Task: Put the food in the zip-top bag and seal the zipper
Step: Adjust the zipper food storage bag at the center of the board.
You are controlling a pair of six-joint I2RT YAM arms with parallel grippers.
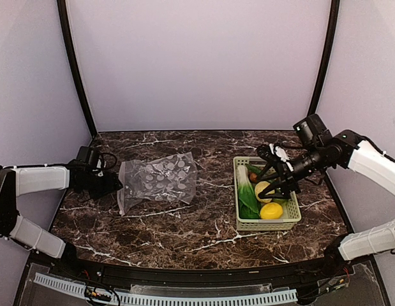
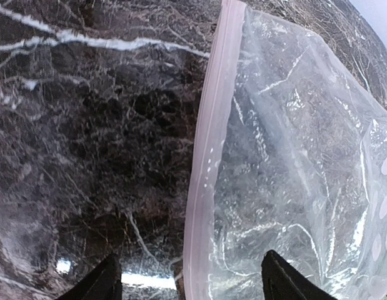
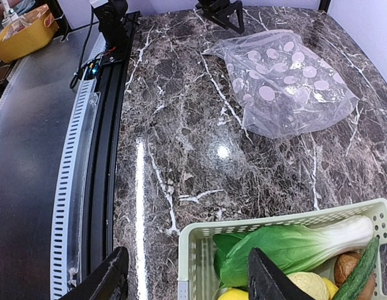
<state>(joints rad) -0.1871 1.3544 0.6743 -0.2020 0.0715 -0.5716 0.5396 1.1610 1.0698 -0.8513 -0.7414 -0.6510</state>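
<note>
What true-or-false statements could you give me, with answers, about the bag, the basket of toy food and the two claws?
1. The zip-top bag lies on the table with no food in it. True.
2. The bok choy is inside the bag. False: it lies in the basket, on the right side of the table.
3. The right gripper is holding the lemon. False: its jaws are open with nothing between them, above the basket; the lemon sits in the basket.
4. The left gripper is open, with the bag's zipper edge running between its fingers. True.
</note>
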